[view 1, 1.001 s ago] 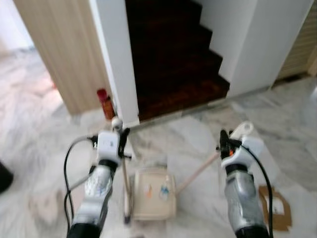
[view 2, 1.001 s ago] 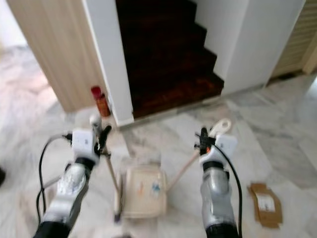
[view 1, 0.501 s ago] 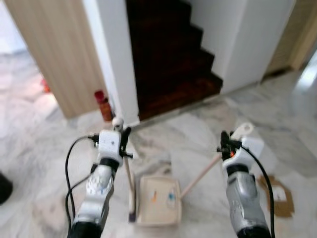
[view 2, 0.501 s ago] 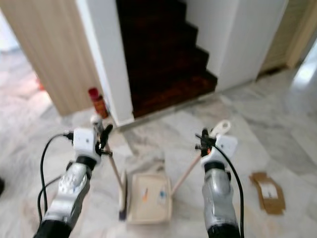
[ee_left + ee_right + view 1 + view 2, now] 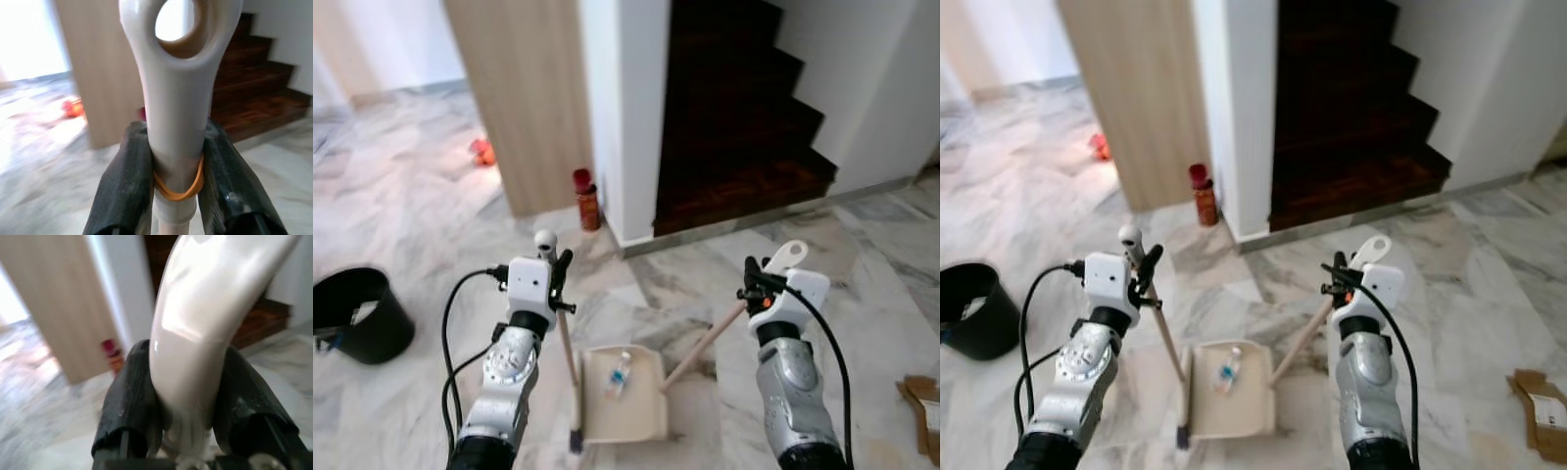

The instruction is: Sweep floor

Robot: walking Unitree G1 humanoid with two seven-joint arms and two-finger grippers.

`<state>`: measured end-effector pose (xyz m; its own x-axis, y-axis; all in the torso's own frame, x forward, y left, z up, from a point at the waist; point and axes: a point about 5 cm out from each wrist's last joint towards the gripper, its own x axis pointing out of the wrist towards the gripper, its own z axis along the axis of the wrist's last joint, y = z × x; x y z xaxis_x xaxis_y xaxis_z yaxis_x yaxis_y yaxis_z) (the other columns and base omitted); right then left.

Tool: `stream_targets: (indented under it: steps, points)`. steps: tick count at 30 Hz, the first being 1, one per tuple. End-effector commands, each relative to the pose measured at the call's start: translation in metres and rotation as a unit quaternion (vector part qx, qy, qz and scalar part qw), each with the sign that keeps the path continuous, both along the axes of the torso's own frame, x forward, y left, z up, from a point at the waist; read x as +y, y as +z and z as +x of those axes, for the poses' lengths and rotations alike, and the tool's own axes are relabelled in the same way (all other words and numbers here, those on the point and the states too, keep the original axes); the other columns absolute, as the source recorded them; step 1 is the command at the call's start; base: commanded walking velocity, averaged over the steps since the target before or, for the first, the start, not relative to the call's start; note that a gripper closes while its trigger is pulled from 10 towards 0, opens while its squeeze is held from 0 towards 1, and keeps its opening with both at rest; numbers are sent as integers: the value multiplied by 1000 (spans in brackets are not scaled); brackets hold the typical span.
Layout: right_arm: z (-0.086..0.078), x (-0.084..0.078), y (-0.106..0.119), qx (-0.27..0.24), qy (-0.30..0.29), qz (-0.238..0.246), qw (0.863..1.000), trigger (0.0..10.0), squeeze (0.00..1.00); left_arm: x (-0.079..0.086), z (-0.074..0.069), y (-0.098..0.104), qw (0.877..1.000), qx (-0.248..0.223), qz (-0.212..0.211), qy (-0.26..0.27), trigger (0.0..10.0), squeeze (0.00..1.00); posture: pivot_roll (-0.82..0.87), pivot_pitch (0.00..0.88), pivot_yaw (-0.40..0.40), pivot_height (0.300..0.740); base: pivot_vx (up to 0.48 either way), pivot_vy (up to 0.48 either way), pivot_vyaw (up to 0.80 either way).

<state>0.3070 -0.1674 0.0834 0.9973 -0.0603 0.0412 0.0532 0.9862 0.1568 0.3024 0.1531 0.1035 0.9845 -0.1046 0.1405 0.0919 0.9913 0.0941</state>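
Cream broom [image 5: 566,338] & dustpan [image 5: 625,394], both gripped.
L tool [image 5: 173,169] pinched on broom handle top w/ orange band; R tool [image 5: 188,396] clamped round dustpan handle. Pan sits on marble floor [image 5: 421,196] btwn arms, scraps inside; broom head touching its L edge.

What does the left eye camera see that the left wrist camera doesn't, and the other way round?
Left eye view's extras: the black bin, the dustpan with litter in it, the cardboard, and the right gripper holding the dustpan by its handle.
Left wrist view's extras: an orange rubber band round the broom handle, right where the left gripper squeezes it.
Both: the broom handle, the dark stairs, the wooden panel and the marble floor.
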Motion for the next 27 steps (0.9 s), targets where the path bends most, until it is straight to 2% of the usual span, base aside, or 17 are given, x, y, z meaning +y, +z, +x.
stream_targets:
  steps: [1,27]
  points:
    - [4,2,14,-38,-2,26,999,10000,0,-2,4,13,1000,-27,7,-3,10000,0,113,0,19,740,0,349,0]
    - [5,6,11,-30,8,24,999,10000,0,0,5,15,1000,-28,11,-3,10000,0,123,0,24,740,0,350,0]
